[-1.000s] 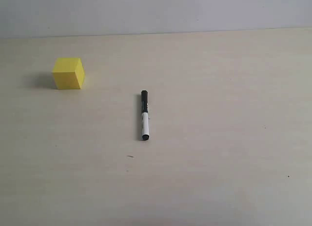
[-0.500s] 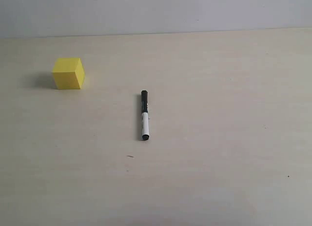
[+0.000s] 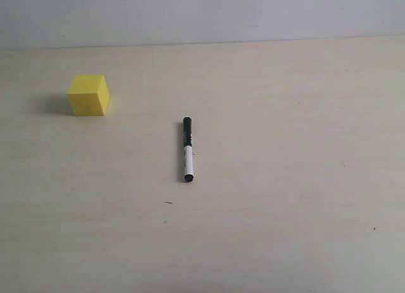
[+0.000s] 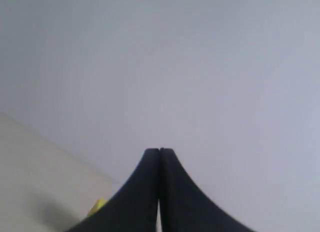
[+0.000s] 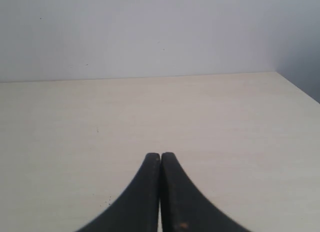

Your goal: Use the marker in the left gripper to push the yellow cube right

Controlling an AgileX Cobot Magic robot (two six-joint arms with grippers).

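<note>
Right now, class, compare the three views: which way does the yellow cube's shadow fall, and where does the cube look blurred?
Exterior view: even, soft light, the yellow cube sharp, its faint shadow to its left. Left wrist view: the cube is only a blurred yellow sliver beside the dark left gripper. Right wrist view: no cube, the table evenly lit.

Pale cream table point(image 3: 266, 242), light wood grain, matte, fills most of exterior view. Plain grey-white wall point(image 3: 202, 14) behind, meeting table's far edge in straight line. Short dark mark point(image 3: 169, 202) on tabletop toward near side. Tiny dark speck point(image 3: 374, 228) far right, fainter speck point(image 3: 345, 164) above it. Right wrist view: same tabletop, few pinprick dots, side edge visible, darker wall area beyond. Left wrist view: mostly blurred wall.
</note>
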